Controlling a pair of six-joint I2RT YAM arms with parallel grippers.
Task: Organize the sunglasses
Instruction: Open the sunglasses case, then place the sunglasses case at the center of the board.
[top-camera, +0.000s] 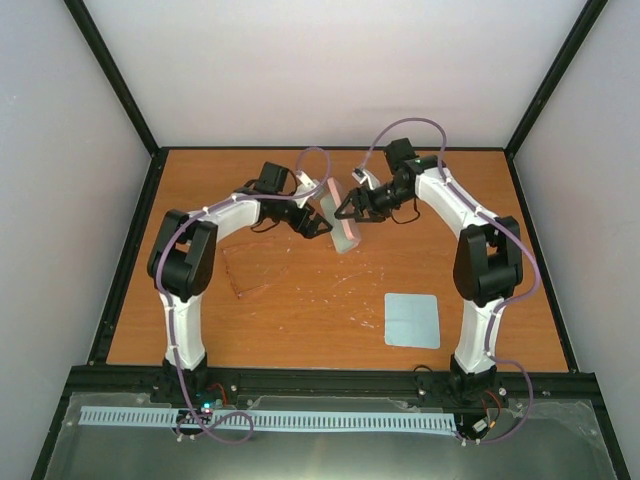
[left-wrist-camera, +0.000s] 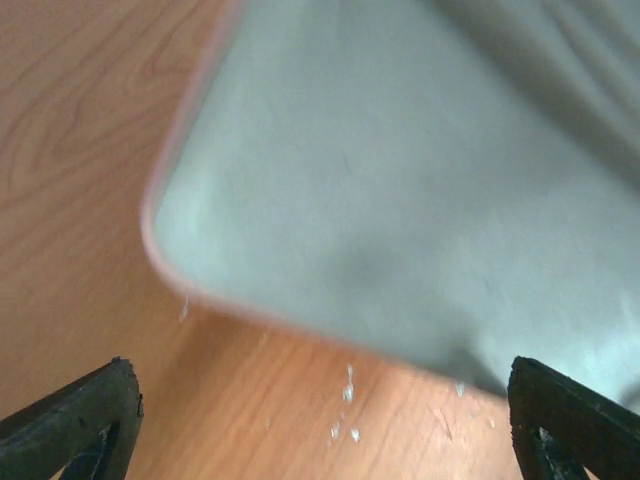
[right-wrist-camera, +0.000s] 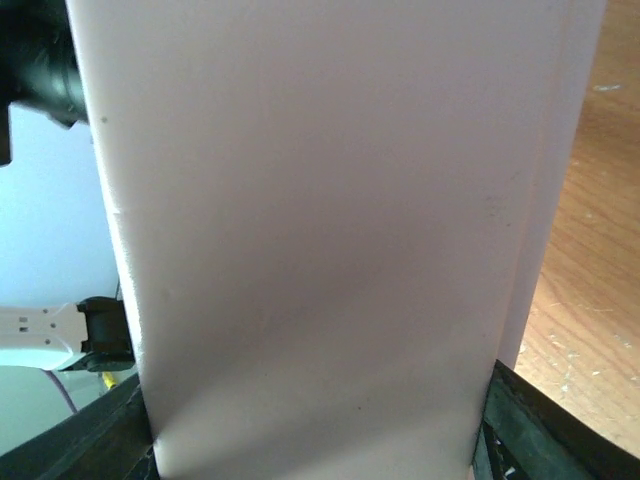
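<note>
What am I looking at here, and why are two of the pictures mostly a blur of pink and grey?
Two white robot arms are bolted to a wooden table; one picture looks down from above. The other two come from cameras on the wrists, so near the pink case that it fills them. The right gripper has its jaws closed on the case. The left gripper is open just beside the case. On the table lie a light blue cloth and the faint amber sunglasses.

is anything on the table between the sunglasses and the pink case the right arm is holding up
Nothing visible. The sunglasses lie on bare wood in front of the left arm, and the pink case, held by the right gripper, is beyond them. The blue cloth lies off to the right.
</note>
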